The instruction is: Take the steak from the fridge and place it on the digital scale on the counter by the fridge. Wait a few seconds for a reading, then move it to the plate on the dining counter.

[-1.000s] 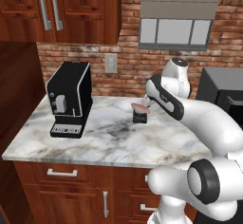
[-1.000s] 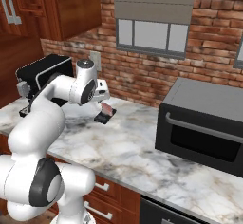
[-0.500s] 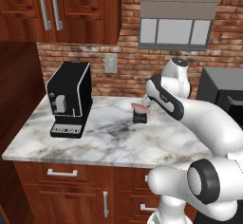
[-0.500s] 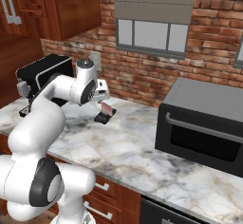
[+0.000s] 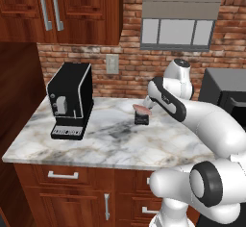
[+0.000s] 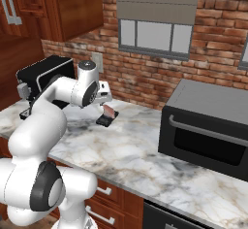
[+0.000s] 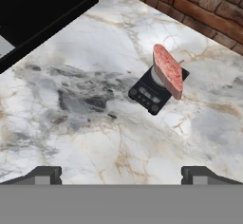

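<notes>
The steak (image 7: 168, 70), a pinkish-red slab, rests tilted on the small black digital scale (image 7: 149, 95) on the marble counter (image 7: 95, 137). From the base it shows as the steak (image 5: 142, 108) on the scale (image 5: 141, 119), near the brick wall, and again as the steak (image 6: 110, 111) on the scale (image 6: 106, 121). My gripper (image 7: 121, 175) hangs above and back from the scale, open, with nothing between its fingertips (image 7: 45, 174). The hand (image 6: 103, 96) sits just above the steak without touching it.
A tall black coffee machine (image 5: 71, 100) stands at the counter's left end. A black oven box (image 6: 208, 126) occupies the right side. Brick wall and a window run behind; wooden cabinets hang above left.
</notes>
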